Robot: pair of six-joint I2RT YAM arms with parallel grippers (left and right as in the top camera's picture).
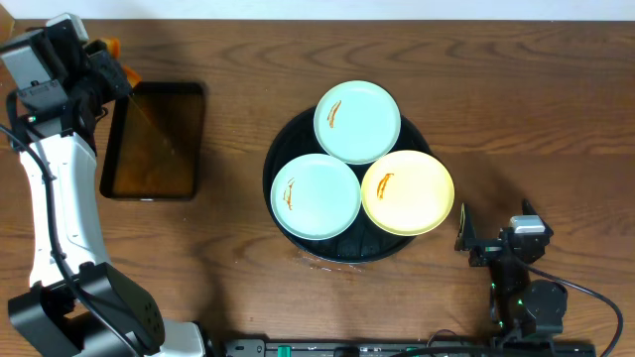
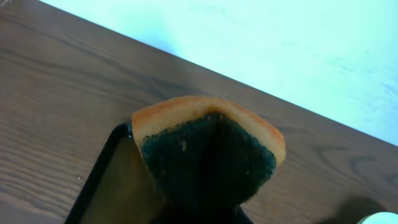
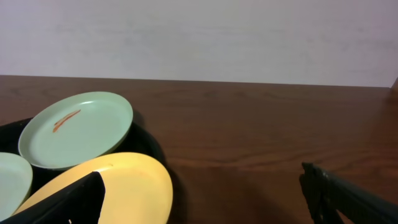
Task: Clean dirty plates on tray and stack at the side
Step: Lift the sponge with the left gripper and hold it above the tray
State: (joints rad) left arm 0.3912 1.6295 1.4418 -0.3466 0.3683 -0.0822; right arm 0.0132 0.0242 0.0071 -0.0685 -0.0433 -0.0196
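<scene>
Three dirty plates lie on the round black tray (image 1: pixel 337 253), each with an orange-brown smear: a mint one at the back (image 1: pixel 357 121), a mint one at the front left (image 1: pixel 316 195) and a yellow one at the right (image 1: pixel 408 191). My left gripper (image 1: pixel 117 71) hangs far to the left, shut on an orange sponge (image 2: pixel 205 155) whose dark green scrub face is turned to the camera. My right gripper (image 1: pixel 494 223) stands open just right of the tray. In its wrist view the yellow plate (image 3: pixel 124 186) lies by its left finger, with nothing between the fingers.
A rectangular black tray (image 1: pixel 202 139) with brownish liquid lies under the sponge at the far left; its corner (image 2: pixel 93 186) shows in the left wrist view. Bare wooden table runs between the two trays and right of the round one.
</scene>
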